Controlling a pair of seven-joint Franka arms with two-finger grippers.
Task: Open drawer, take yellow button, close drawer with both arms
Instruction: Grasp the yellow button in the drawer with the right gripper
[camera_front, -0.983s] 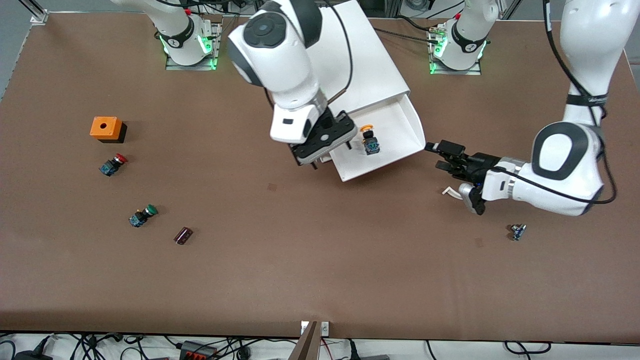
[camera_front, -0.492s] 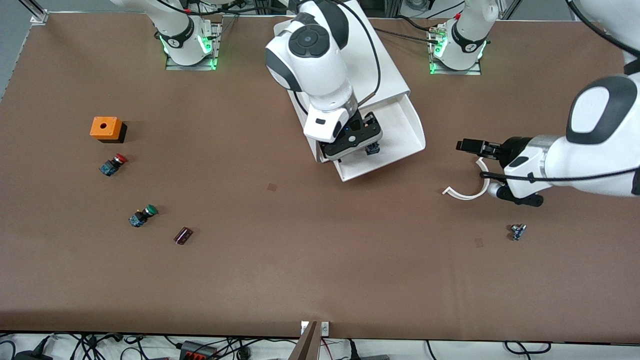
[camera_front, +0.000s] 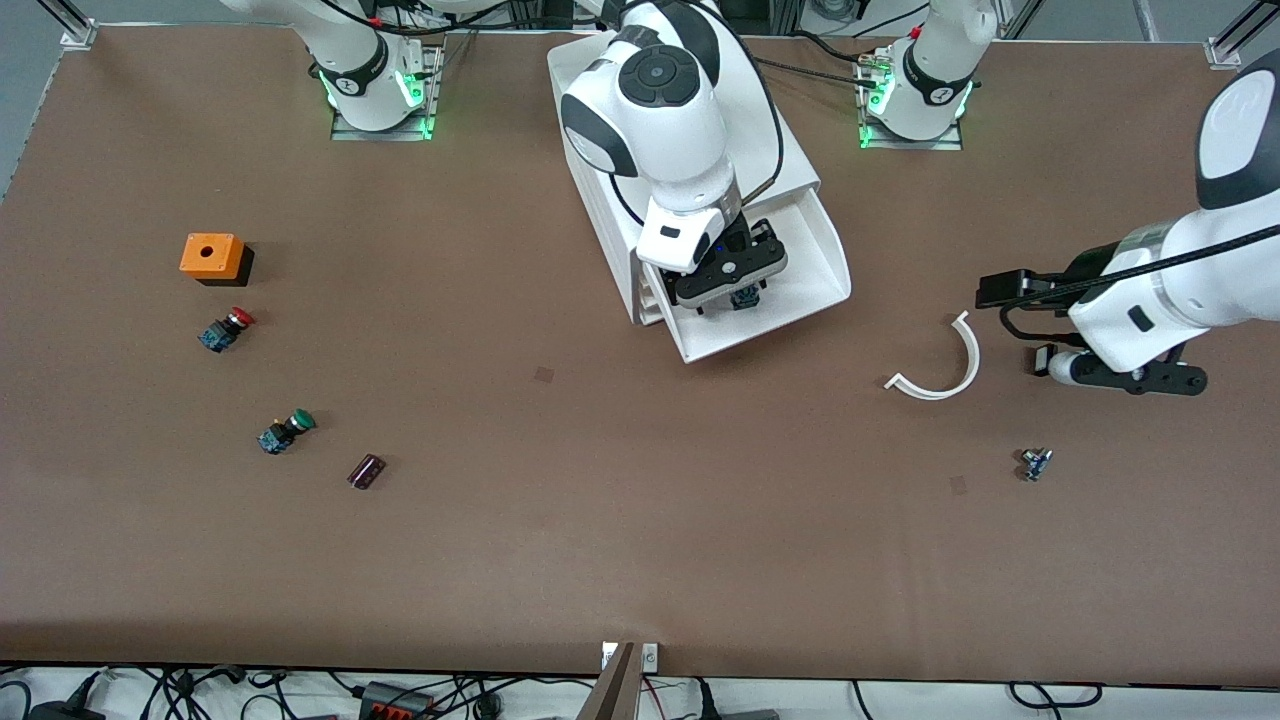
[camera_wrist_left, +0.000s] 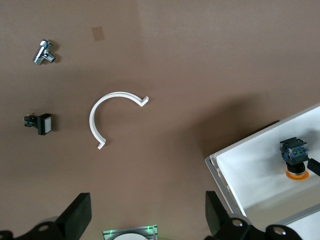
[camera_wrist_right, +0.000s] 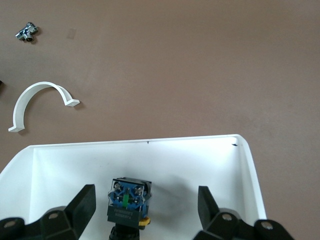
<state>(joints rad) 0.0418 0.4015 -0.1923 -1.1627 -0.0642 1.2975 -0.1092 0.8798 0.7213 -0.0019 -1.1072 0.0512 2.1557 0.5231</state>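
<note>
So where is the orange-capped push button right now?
The small orange-capped push button lies inside the pulled-out top white plastic drawer of the white cabinet, directly below the right pincer, whose open fingers straddle it.

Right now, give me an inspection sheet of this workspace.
Surface: brown table, two small patches.
Job's things: drawer pulled out of white cabinet; button lying inside.
Clutter: orange box, red-capped button, green-capped button, dark capacitor, white curved strip, metal fitting.
Grippers: right gripper open, fingers either side of the button; left gripper open over bare table.
Cables: bundles along the table's edges.
Surroundings: nothing seen.
</note>
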